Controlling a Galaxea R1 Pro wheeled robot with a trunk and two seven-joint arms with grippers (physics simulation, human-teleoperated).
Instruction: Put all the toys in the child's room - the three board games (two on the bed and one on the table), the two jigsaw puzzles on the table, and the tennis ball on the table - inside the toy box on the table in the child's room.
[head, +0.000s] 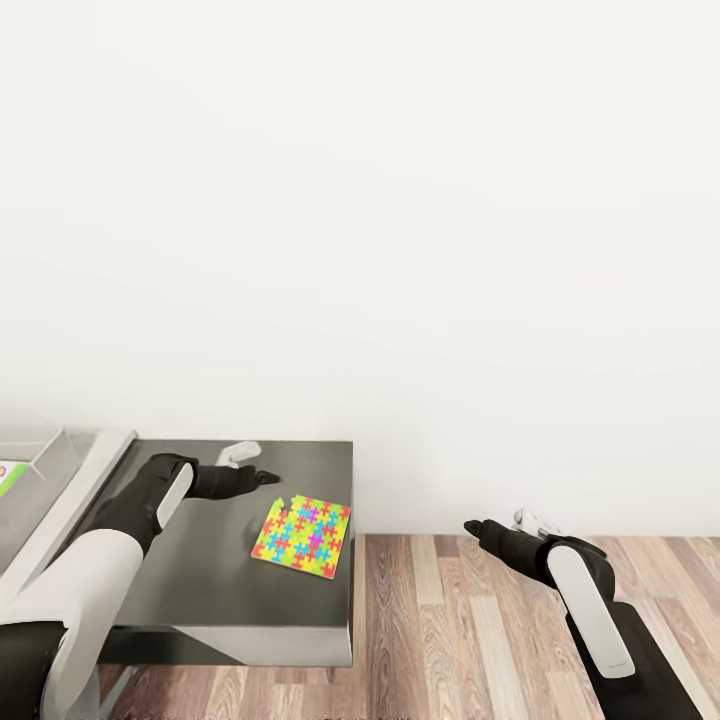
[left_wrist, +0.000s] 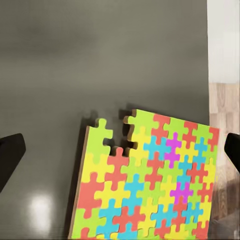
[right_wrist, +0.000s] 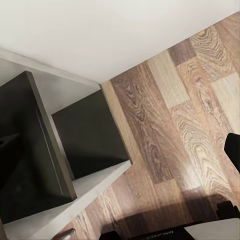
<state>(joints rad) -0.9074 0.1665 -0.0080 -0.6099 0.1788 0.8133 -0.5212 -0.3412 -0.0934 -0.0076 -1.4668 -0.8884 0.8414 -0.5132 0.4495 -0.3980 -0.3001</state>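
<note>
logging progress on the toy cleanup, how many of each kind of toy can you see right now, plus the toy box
jigsaw puzzle: 1, lying flat on the dark grey side section of the table
board games: 0 that can be clearly made out
tennis ball: 0
toy box: 1, only its corner at the head view's left edge
Total: 2

Toy box cut off at head view's left edge, contents mostly out of frame. Jigsaw puzzle runs off the left wrist frame's bottom. Left gripper: only 2 dark fingertips at the frame sides. Right gripper too small to read jaw gap.
</note>
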